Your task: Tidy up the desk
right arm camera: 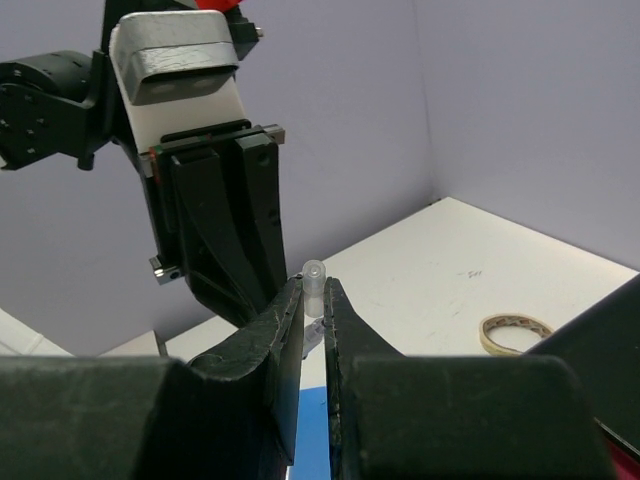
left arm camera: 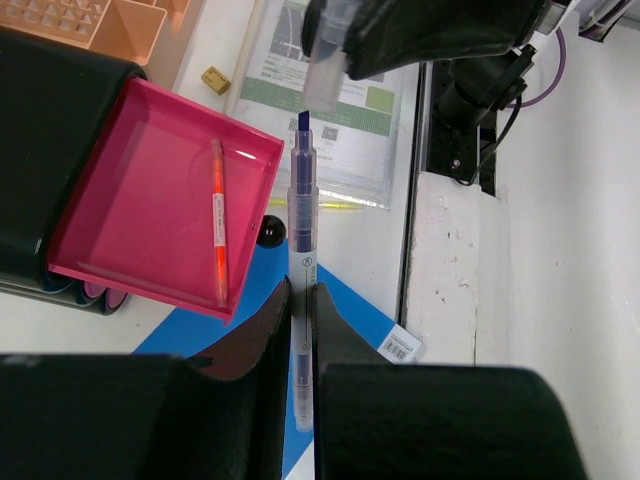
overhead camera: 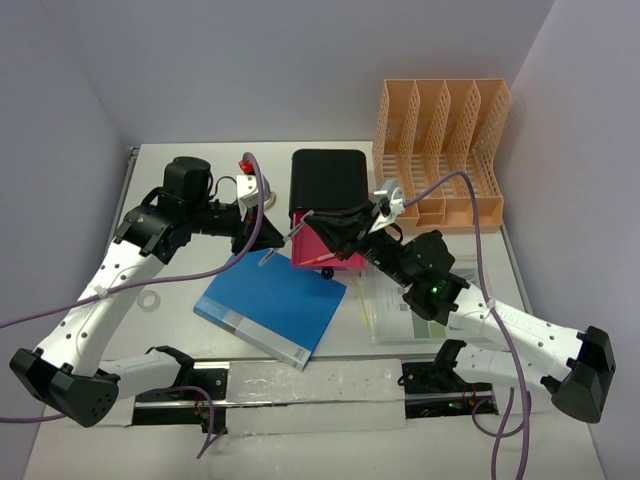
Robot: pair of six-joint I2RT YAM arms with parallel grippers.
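Left end effector [left arm camera: 300, 305] clamps the uncapped blue marker [left arm camera: 302, 225], right end effector [right arm camera: 313, 312] pinches its cap [right arm camera: 314, 278], capping pending; orange pen [left arm camera: 217, 225] already in pink drawer [left arm camera: 130, 240].

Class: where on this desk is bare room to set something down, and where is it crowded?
The desk is bare between the tape ring and the blue folder. A narrower strip lies between the orange file rack and the right arm. Crowded: the middle, where the left gripper, holding a pen, and the right gripper, holding its cap, meet by the pink drawer.
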